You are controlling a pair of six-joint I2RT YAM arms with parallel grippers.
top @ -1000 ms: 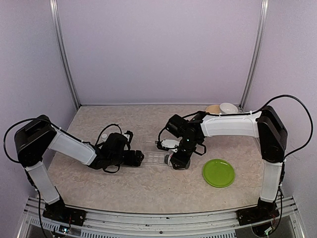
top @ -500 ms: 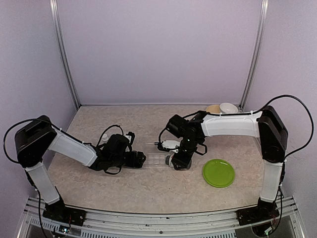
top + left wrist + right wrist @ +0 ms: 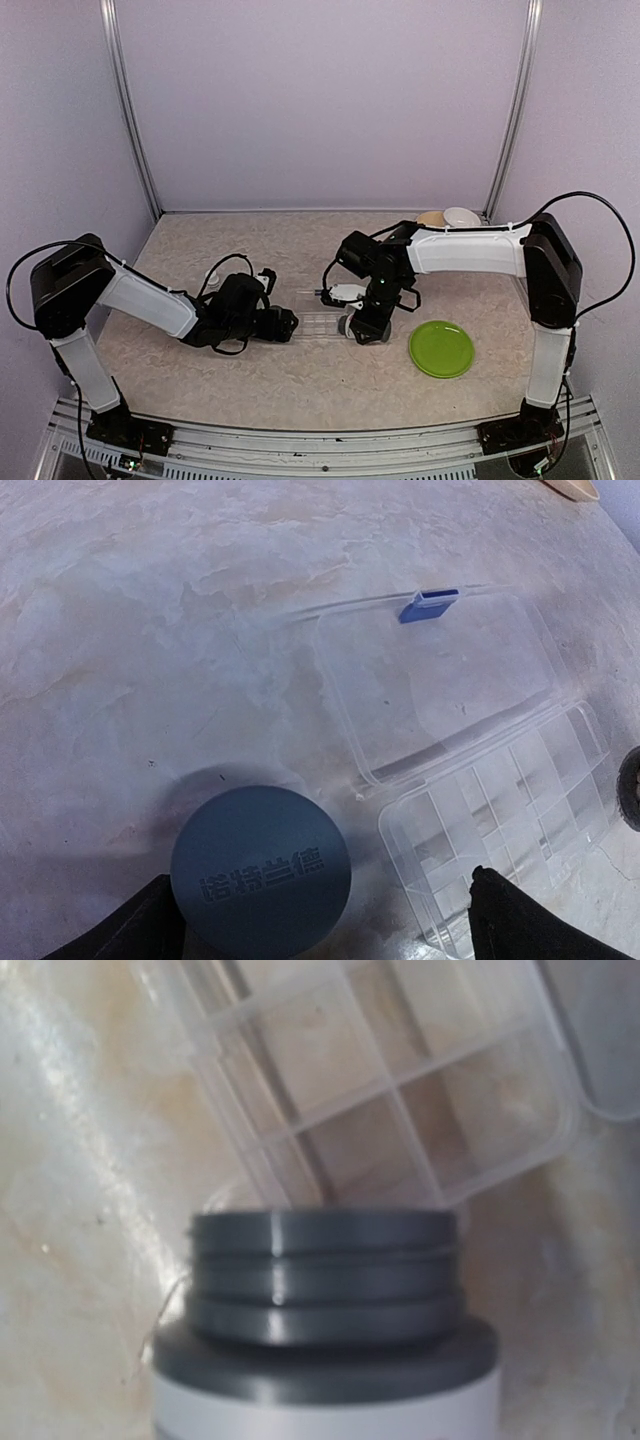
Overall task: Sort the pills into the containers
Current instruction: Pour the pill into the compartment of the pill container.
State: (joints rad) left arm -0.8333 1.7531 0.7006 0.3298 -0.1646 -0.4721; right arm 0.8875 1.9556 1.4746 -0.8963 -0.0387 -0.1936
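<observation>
The right claw [image 3: 362, 325] grips an uncapped pill bottle [image 3: 325, 1290] at the right end of the open pill box [image 3: 315, 322] on the bench [image 3: 300, 260], probably to tip pills into its compartments [image 3: 350, 1050], while the left claw [image 3: 283, 322] stands wide open over the cap [image 3: 260, 870].

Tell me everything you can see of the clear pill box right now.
The pill box is flat, rectangular, clear plastic, lying open on the table. Its lid is folded back flat beside the tray, with a blue clasp on its outer edge. The tray is a grid of small compartments, all seemingly empty. A bottle neck stands close to one corner; contact is unclear.
</observation>
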